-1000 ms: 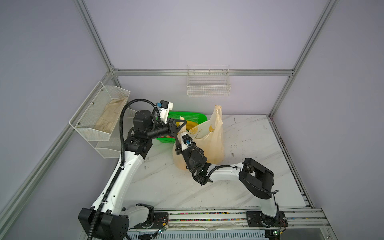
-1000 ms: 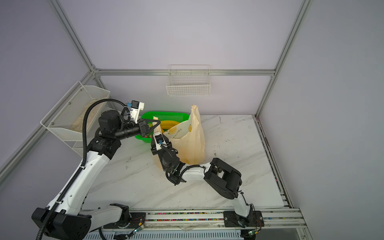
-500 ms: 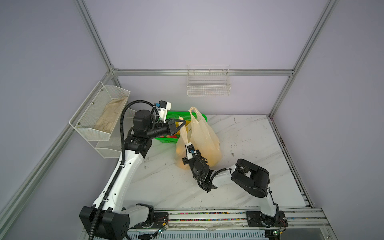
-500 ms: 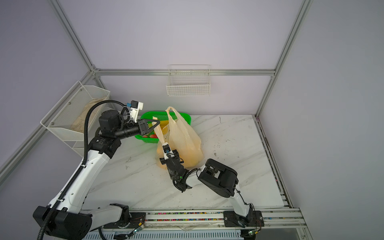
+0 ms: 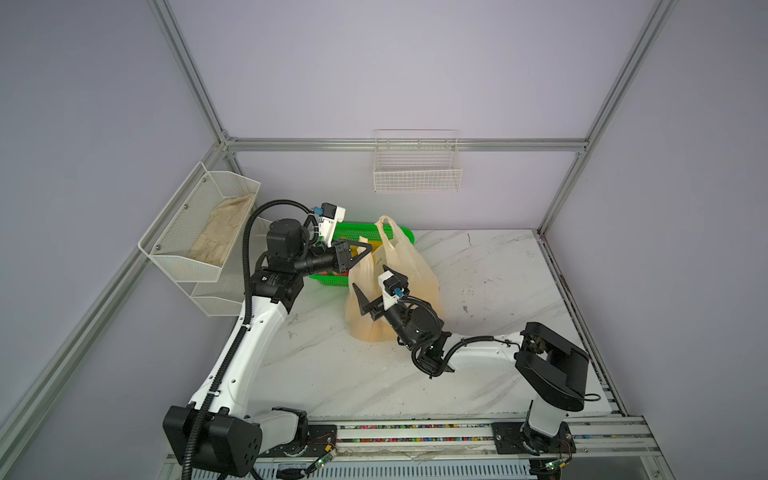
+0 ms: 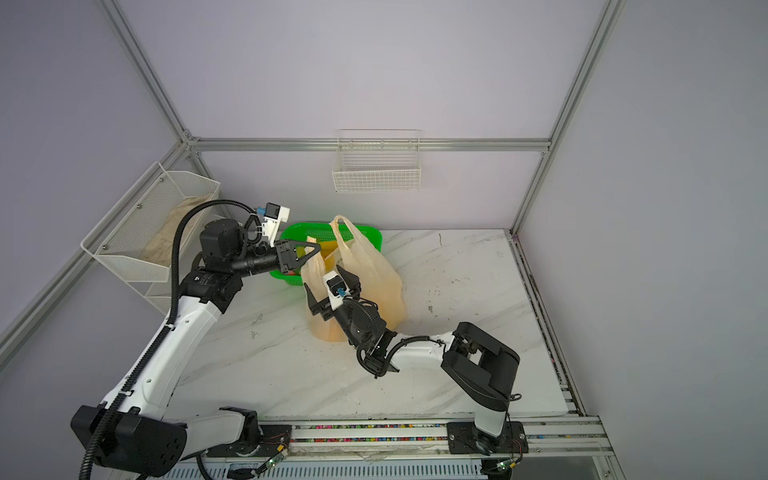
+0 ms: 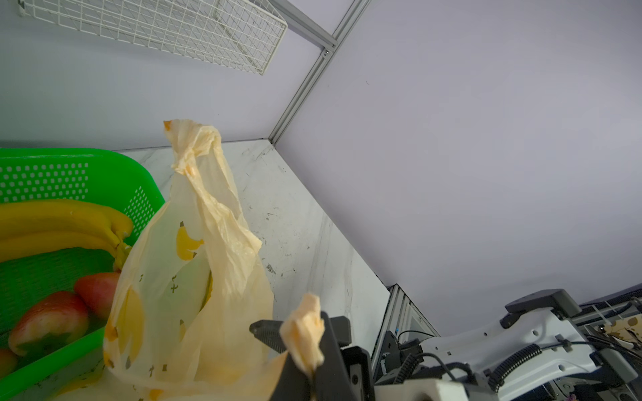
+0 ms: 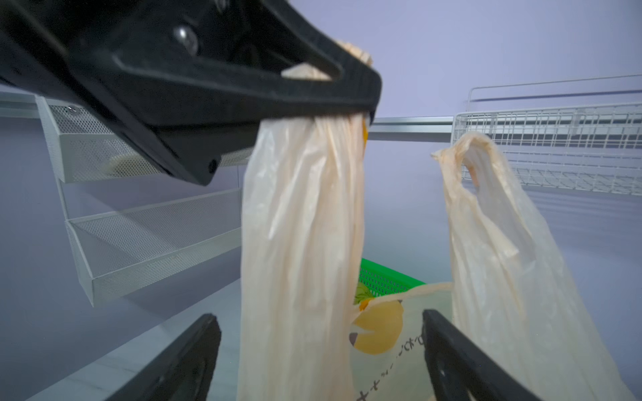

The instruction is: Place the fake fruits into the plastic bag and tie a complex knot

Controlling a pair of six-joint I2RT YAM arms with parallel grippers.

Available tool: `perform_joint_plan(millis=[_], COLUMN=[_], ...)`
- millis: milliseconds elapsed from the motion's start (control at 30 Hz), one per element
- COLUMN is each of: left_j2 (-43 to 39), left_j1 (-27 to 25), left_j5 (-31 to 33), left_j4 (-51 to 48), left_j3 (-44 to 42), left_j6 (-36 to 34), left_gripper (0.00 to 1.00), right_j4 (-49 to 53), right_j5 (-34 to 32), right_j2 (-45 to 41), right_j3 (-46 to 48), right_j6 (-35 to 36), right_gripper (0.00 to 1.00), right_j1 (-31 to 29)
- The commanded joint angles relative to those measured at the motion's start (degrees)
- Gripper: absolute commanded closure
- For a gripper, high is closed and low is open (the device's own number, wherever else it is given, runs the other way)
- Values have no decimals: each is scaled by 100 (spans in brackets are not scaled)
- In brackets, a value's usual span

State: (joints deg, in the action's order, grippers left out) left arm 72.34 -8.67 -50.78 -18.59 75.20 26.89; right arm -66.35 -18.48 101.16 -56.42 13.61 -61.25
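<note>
At the left wall, the mesh shelf (image 5: 187, 266) held a beige cloth (image 5: 220, 232), close beside your left arm. Your left gripper (image 5: 368, 249) was clamped on one handle strip (image 8: 305, 194) of the plastic bag (image 5: 419, 274), holding it up. The green basket (image 5: 357, 230) held a banana bunch (image 7: 59, 222) and red apples (image 7: 52, 319). The bag stood on the marble tabletop (image 5: 498, 291) just beside the basket; its contents could not be made out. Your right gripper (image 5: 376, 284), its jaws wide apart, sat before the bag and gripped nothing. To the right, the tabletop ran open to its edge.
</note>
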Motion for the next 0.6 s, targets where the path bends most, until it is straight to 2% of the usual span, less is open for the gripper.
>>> perform_joint_plan(millis=[0,133,200,233,300,433,500,567], left_j2=[-58,-69,-67,-69,-86,-145,-192,-219], left_j1=[32,32,32,48,76,174,237,293], left_j5=[-269,-305,-322,-302,-305,-243,-226,-206], left_j4=[84,84,67,49,40,65,138,188], left_j3=[108,160,192,205,221,208,176,120], left_j6=[-156,-124,-98,-89,-62,23,78,122], left_gripper=[100,100,100,100,100,100,100,100], right_j4=[388,313,306,290,289,266,132,-36], right_j5=[1094,1923,2356,2516,2964,3080,3008,2897], right_j2=[153,513,705,786,969,1081,1048,982], right_j3=[-320,-659,-820,-868,-931,-645,-305,9], right_j6=[92,-88,-177,-196,-331,-528,-677,-824], right_gripper=[6,7,11,17,37,65,75,78], right_j1=[302,593,705,739,817,869,876,876])
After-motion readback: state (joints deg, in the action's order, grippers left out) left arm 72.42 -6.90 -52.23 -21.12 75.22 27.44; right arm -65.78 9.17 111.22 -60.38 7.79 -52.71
